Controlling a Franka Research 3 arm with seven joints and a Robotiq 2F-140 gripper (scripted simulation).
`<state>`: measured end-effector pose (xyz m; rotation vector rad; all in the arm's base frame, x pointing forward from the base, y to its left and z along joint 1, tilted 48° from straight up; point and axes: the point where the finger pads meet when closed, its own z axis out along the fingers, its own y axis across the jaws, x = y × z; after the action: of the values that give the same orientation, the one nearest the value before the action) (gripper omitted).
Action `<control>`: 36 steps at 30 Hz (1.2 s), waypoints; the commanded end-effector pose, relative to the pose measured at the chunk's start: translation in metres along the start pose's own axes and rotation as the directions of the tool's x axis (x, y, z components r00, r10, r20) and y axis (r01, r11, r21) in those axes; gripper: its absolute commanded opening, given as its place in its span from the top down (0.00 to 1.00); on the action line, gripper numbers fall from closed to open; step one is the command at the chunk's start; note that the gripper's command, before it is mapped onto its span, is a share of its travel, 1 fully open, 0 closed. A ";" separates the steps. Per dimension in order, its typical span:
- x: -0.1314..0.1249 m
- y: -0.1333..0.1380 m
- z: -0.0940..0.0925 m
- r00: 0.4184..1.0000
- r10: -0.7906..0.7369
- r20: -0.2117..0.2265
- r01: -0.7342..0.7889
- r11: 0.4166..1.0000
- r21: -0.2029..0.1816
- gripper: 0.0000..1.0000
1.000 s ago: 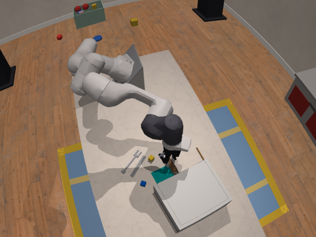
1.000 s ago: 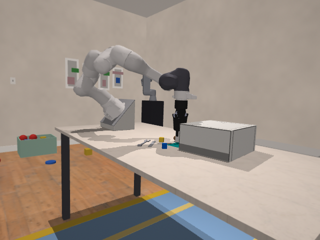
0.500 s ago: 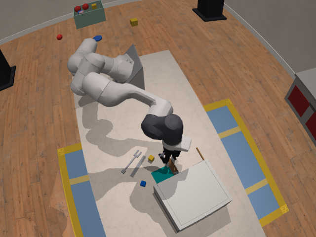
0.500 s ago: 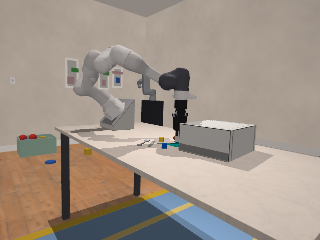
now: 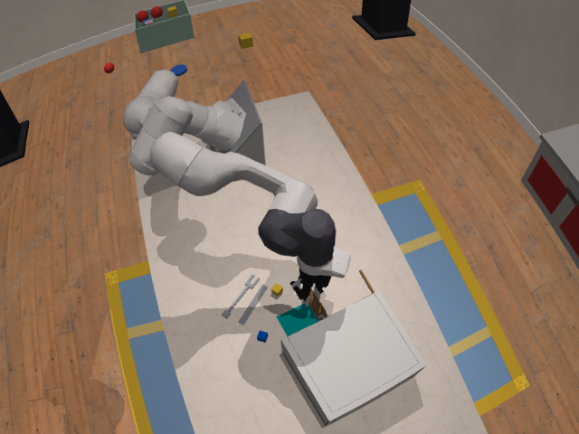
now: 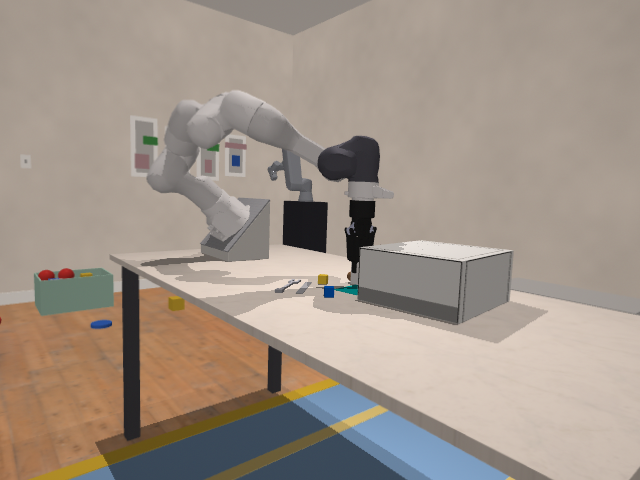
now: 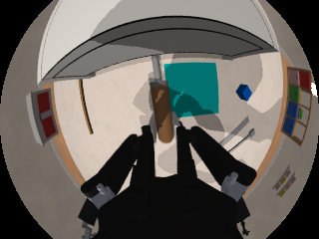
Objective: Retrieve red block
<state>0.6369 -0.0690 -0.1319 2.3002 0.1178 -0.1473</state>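
One arm works here, and its tool (image 7: pixel 166 134) is closed tight on a brown-handled stick (image 7: pixel 161 112), fingers pressed against the handle with a grey shaft running out past the tip. In the wrist view the stick's long axis runs toward 12 o'clock, straight at the low gap under the white cabinet (image 5: pixel 355 350), whose front edge arcs across the upper part of that view. The red block does not show in any view; my judgement is that it lies hidden under the cabinet, beyond the stick's far end, at about 12 o'clock from the tool. The teal square (image 7: pixel 193 88) sits on the worktop (image 6: pixel 465 382) just at 1 o'clock from the tool, just short of the cabinet's front edge and partly shaded. So the coming move likely turns on this: the block must be dragged back along the stick's axis, toward 6 o'clock, then nudged toward 3 o'clock onto the square. A small blue cube (image 7: pixel 243 92) lies farther out at 2 o'clock.
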 end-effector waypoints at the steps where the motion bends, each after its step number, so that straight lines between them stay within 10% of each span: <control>1: 0.002 0.001 -0.003 1.000 -0.006 -0.007 0.006 1.000 0.001 1.00; 36: -0.014 0.001 -0.002 1.000 -0.006 -0.007 0.006 1.000 0.001 1.00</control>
<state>0.6218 -0.0704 -0.1288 2.2994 0.1374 -0.1587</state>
